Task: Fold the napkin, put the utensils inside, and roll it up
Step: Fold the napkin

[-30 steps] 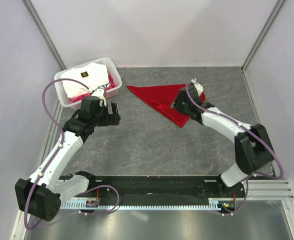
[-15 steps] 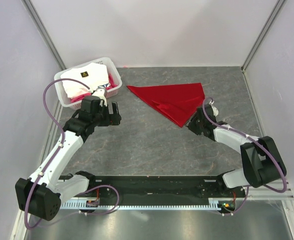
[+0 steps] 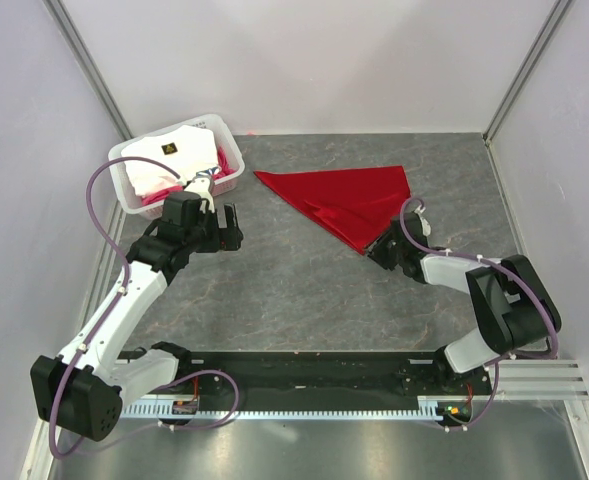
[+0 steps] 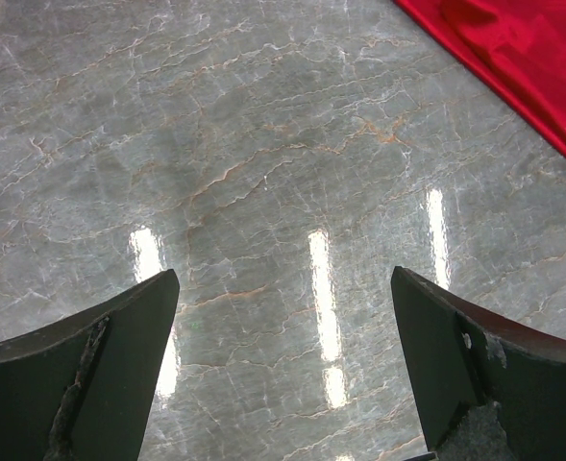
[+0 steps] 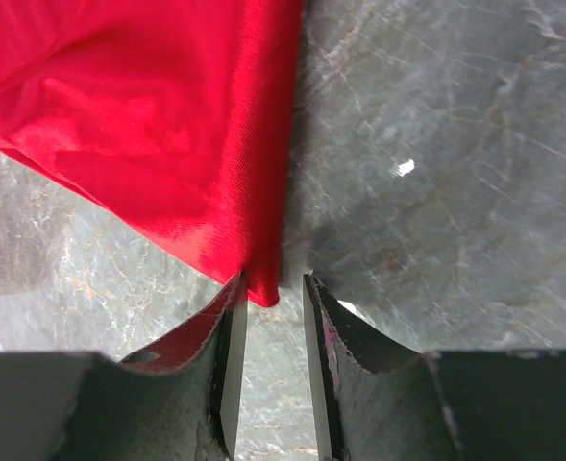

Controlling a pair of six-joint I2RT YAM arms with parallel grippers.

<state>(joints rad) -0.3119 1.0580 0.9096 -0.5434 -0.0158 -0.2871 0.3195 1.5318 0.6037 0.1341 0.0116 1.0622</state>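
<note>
Beneath both pairs of jaws a grey table (image 3: 304, 300) is spread. Open room is left on it between the two grippers and on their near side, and walls are set close at the left, far and right edges.

Beyond the right gripper (image 5: 269, 284) the napkin (image 3: 346, 192) is laid as a folded triangle, with its near corner brought to a point just inside the jaws. A basket (image 3: 124, 185) of white and pink cloth is seen just beside the left gripper (image 4: 283, 288), on its far side and close to the napkin's left tip.

The left jaws are spread wide over bare table, with nothing between them. The right jaws are drawn close with a narrow gap, and the corner's tip lies in it against one finger. The cloth is not yet pinched. No spoon is seen.

The folding step is judged to be in hand. A firm pinch on that corner is called for next, then a low carry across the cloth, clear of the far wall.
</note>
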